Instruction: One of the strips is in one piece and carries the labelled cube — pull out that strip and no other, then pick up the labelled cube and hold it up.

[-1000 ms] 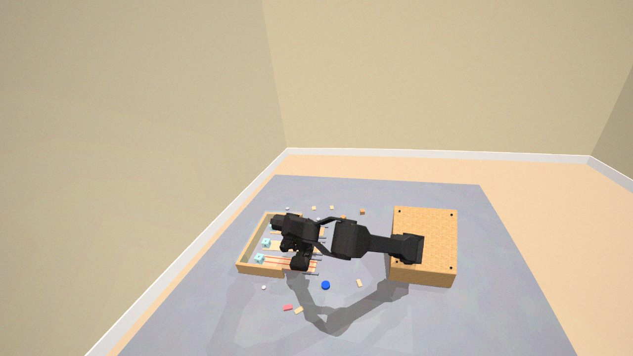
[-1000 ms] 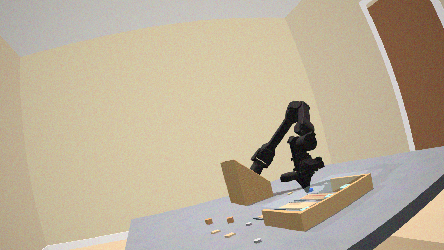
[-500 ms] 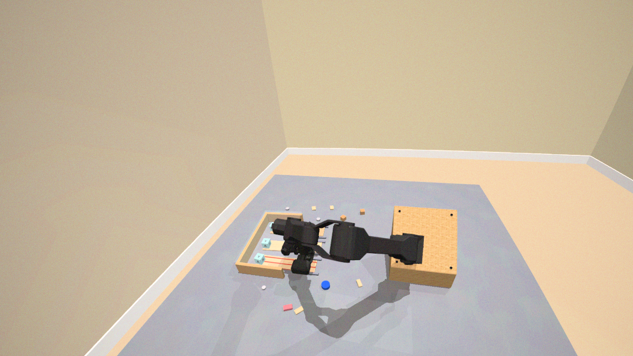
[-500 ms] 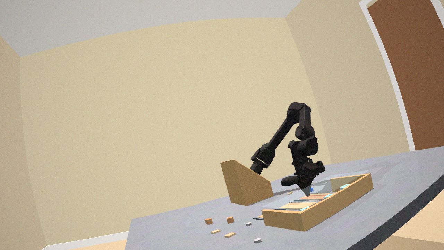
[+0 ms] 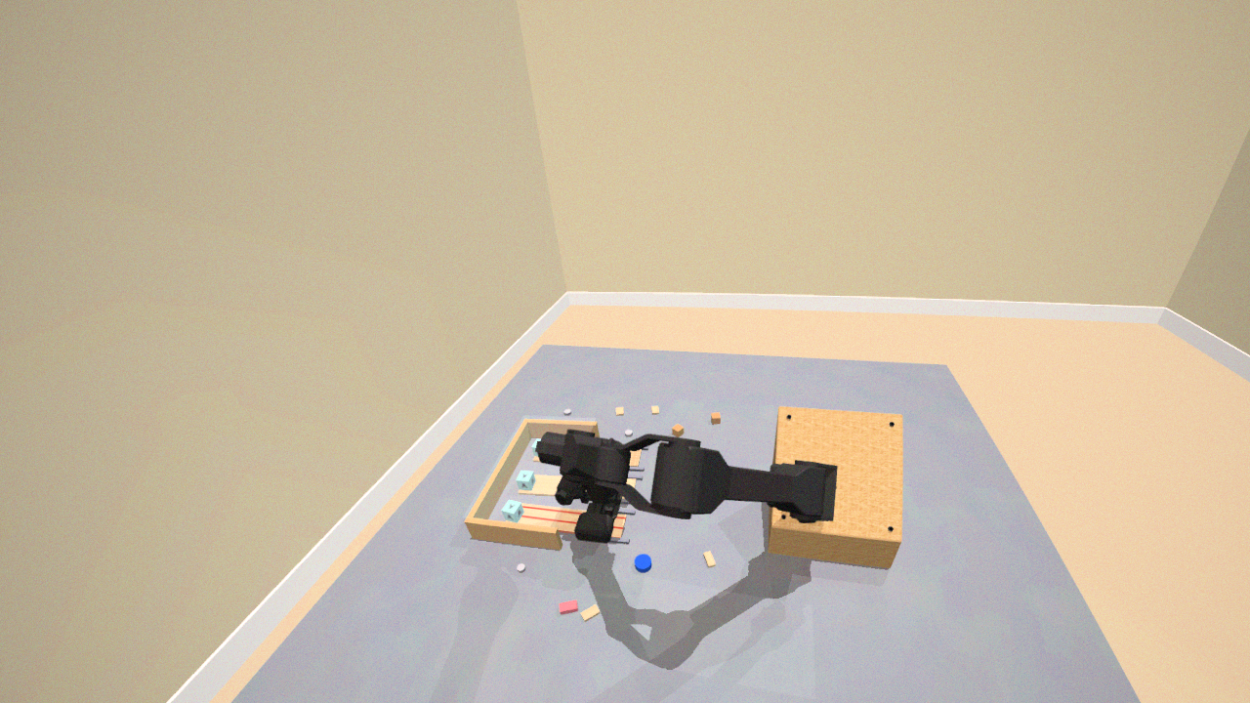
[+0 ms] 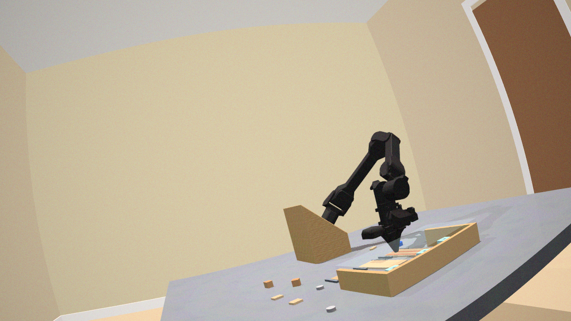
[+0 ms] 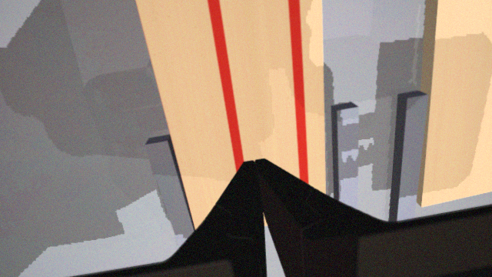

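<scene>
- The pale wooden frame stood on the table; its low walls left little room for a stray wrist.
- The strip with two red lines ran outward from inside it. The part in the wrist view looked whole; the arm hid some from above.
- A plain strip lay beside it, well within reach of a careless sideways drag.
- The gripper pointed down over the lined strip, fingertips pressed together with nothing pinched. Contact could not be made out.
- The step seemed to be drawing this strip out with closed tips: light, steady downward pressure, then a slow pull straight along the red lines, between the dark-edged rails, towards the arm's base.
- The pale blue cube at that strip's inner end was probably the labelled one, though its marking was too small to read. A jerk might have tipped it; lifting belonged after the pull.
</scene>
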Action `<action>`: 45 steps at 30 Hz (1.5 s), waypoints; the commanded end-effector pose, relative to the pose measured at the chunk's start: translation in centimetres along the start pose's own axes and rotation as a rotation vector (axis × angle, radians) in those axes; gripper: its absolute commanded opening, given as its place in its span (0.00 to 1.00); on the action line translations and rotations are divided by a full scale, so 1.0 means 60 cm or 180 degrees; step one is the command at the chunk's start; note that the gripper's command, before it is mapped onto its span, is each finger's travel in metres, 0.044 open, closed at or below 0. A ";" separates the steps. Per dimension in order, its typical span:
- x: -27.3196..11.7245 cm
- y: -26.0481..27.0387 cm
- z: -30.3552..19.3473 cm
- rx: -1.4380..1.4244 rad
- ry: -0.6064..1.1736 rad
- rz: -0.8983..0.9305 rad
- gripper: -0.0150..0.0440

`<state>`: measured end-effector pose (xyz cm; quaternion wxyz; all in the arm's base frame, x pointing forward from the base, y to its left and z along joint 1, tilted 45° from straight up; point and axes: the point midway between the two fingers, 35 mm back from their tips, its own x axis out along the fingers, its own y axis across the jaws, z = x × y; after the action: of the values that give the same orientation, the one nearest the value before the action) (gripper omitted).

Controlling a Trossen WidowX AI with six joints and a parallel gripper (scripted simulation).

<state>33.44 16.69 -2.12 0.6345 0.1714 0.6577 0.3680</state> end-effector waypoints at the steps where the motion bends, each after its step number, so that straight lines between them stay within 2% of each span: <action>1: 0.001 0.001 0.000 0.0015 -0.0003 0.0013 0.25; 30: 0.006 0.000 0.001 0.0015 -0.0003 0.0013 0.25; 45: 0.007 -0.002 -0.036 0.0017 -0.0001 0.0013 0.25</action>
<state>32.32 16.34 -2.37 0.6377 0.1765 0.6542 0.3664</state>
